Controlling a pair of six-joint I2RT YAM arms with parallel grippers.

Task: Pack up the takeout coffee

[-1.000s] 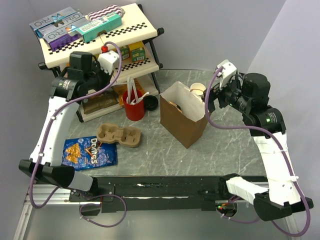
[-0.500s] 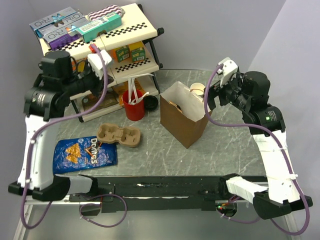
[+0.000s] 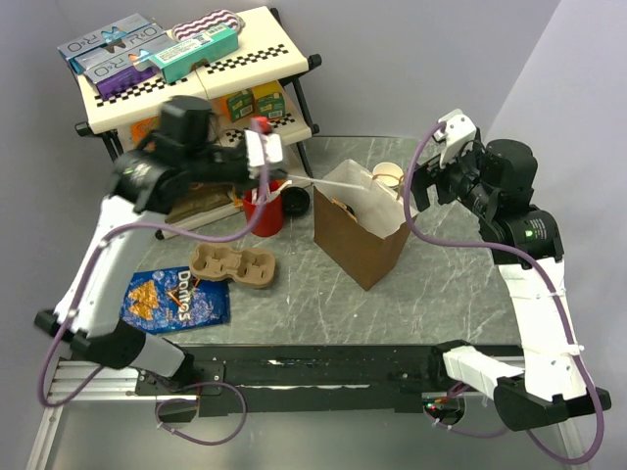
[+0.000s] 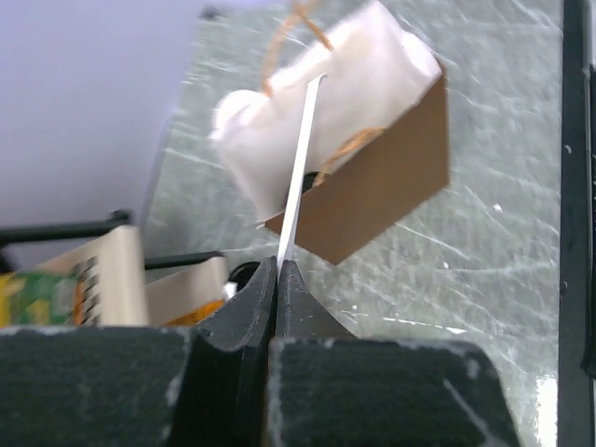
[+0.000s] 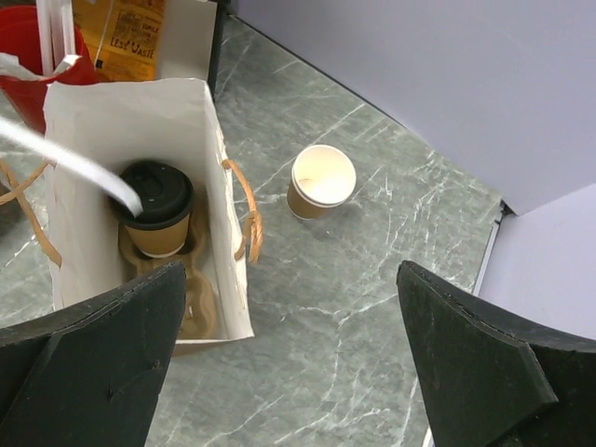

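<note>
The takeout coffee, a tan cup with a black lid, stands in a cardboard carrier inside the open brown paper bag, whose white inside shows in the right wrist view. My left gripper is shut on a thin white stick. The stick's far end reaches over the bag's mouth, just above the coffee's lid. In the left wrist view the left gripper has its jaws pressed together on the stick. My right gripper hangs open above the table, right of the bag, holding nothing.
A lidless tan cup stands behind the bag. A red cup of white sticks is left of the bag, a cardboard cup carrier and a Doritos bag nearer. A three-tier shelf of boxes and packets fills the back left.
My left arm has swung right from beside the shelf to above the red cup, carrying the white stick so that its end now lies over the bag. The right arm has barely moved.
</note>
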